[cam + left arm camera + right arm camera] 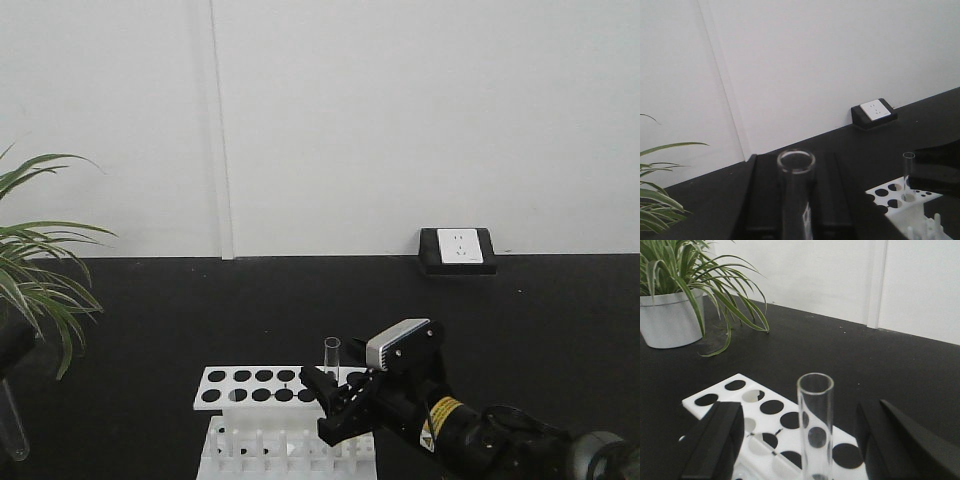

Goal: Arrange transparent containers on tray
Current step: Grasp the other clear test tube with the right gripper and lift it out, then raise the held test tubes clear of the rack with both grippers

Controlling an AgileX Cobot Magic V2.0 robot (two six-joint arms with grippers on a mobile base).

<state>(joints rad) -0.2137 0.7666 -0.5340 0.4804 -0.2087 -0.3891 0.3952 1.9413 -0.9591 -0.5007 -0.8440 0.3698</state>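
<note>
At the near edge of the black bench [150, 320], a white rack [228, 386] carries one test tube, the racked tube [815, 420]. It stands upright in a hole toward the rack's right end, its open rim well above the top plate. The right gripper [802, 440] straddles it: its two dark fingers [715, 445] sit one on each side with clear gaps, so this claw is released and touches nothing. Well to the left of the rack, the left gripper [796, 217] is clenched on a second one, the held tube [795, 190], which rises upright out of its grip, rim uppermost. What the tray is, and so where the tubes must go, cannot be told. Both tubes look like thin clear glass: light, quite stiff, smooth and likely slippery against hard fingers, and brittle if squeezed hard or knocked sideways against the rack. For the racked tube the sensible hold, I judge, is on the bare wall just below the rim, above the rack's top plate, with a gentle close square across the tube. A straight lift along the hole's axis would suit it, since any tilt would lever the glass against the hole's edge. Laid flat, a round tube will probably roll, so it wants setting down softly.
</note>
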